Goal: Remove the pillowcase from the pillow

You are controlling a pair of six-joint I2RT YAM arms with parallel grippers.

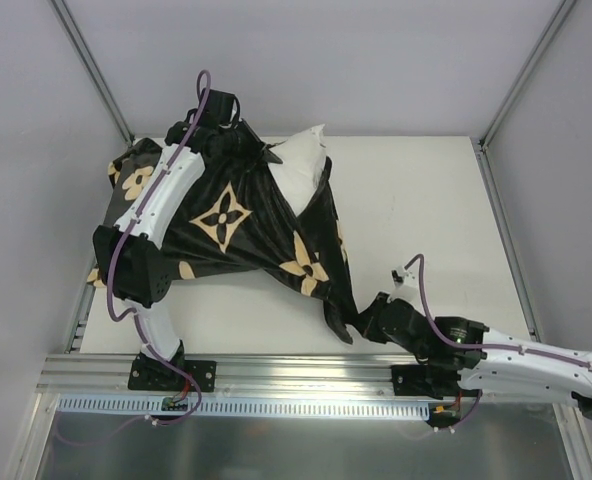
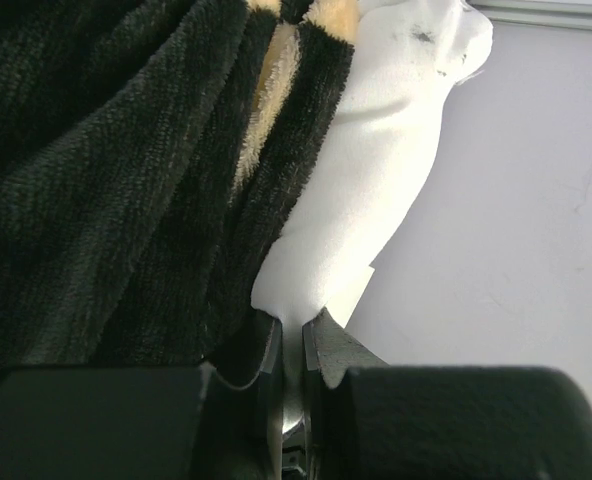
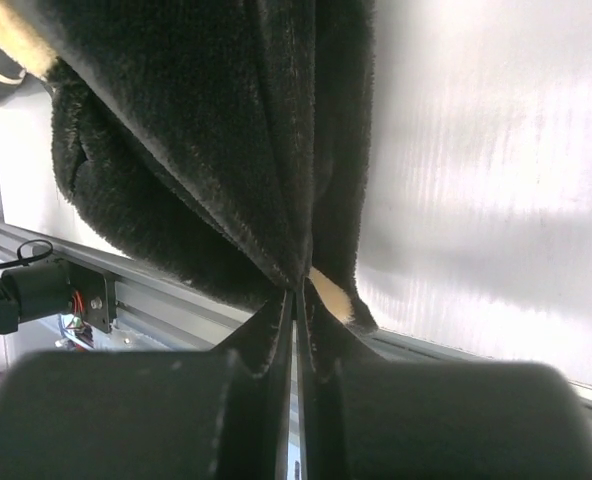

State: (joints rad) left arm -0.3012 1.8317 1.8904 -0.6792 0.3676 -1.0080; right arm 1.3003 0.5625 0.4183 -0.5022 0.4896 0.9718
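The black pillowcase (image 1: 226,215) with tan flower motifs lies stretched from the back left of the table toward the front right. A corner of the white pillow (image 1: 303,162) pokes out of it at the back. My left gripper (image 1: 265,152) reaches over the fabric and is shut on that white pillow corner (image 2: 376,170), pinched at the fingertips (image 2: 294,325), with pillowcase folds (image 2: 116,180) beside it. My right gripper (image 1: 361,322) sits low near the front edge, shut on a black edge of the pillowcase (image 3: 206,130) at its fingertips (image 3: 298,292). Most of the pillow is hidden inside.
The white table (image 1: 426,220) has bare surface to the right of the fabric. An aluminium rail (image 1: 306,375) runs along the near edge under both arm bases. Grey walls and slanted frame posts (image 1: 91,65) enclose the back and sides.
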